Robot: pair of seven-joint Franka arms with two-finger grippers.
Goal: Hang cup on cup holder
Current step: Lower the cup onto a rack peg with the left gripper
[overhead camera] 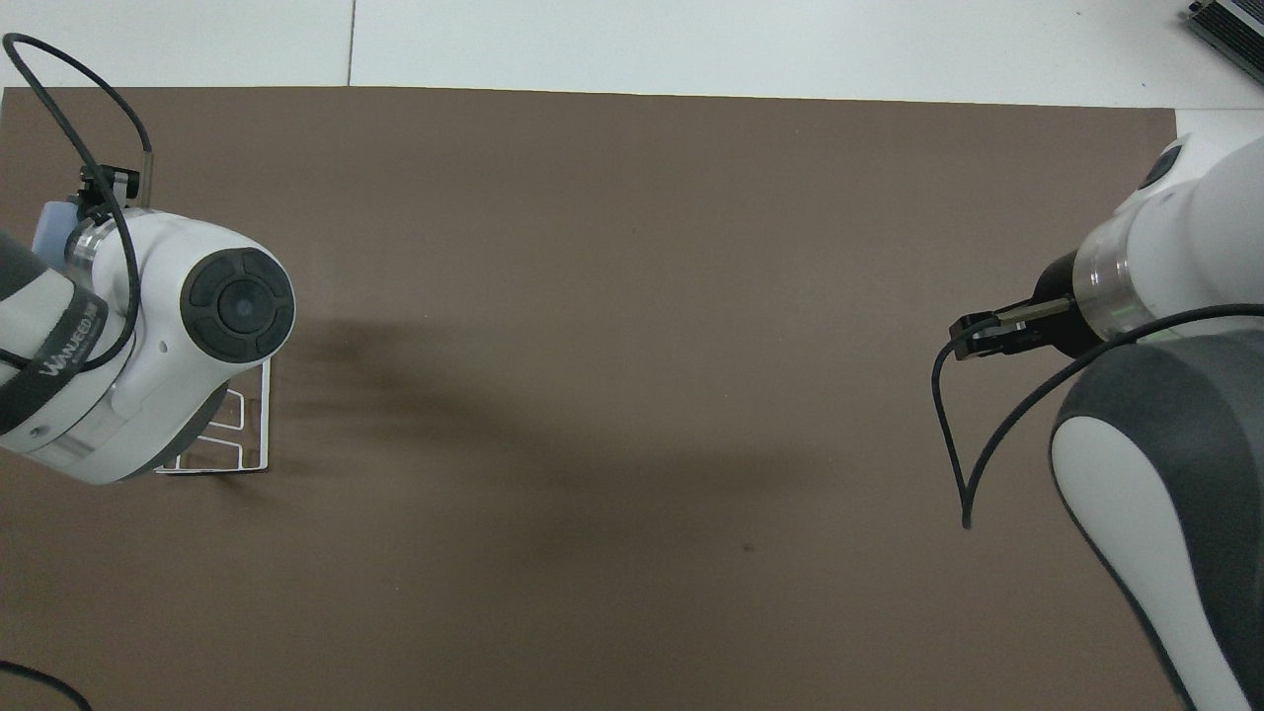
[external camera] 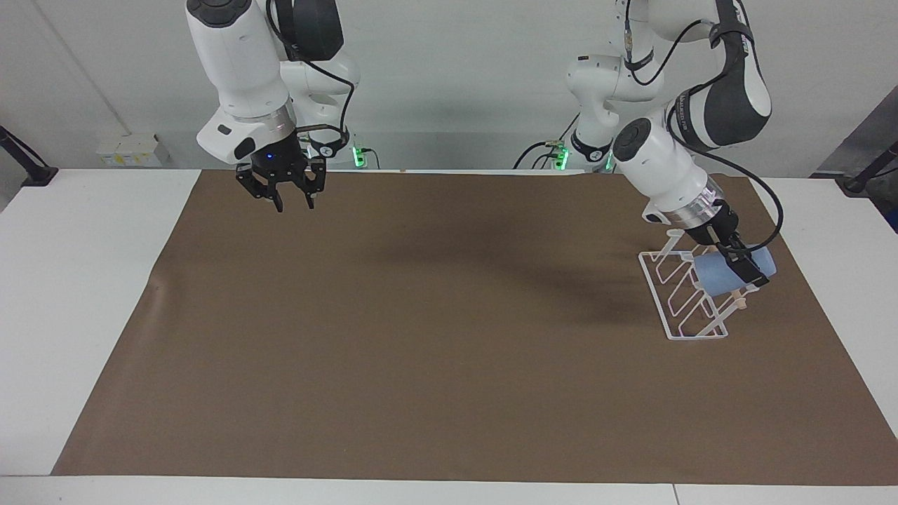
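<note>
The brown mat (external camera: 449,337) covers the table. The cup holder (external camera: 684,298) stands beneath the left gripper (external camera: 745,270), which clamps the cup (external camera: 719,275) tilted over its prongs. The right gripper (external camera: 296,203) hovers above the mat's edge, fingers apart.

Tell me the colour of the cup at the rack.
Light blue. The cup shows best in the facing view, at the white wire rack.
</note>
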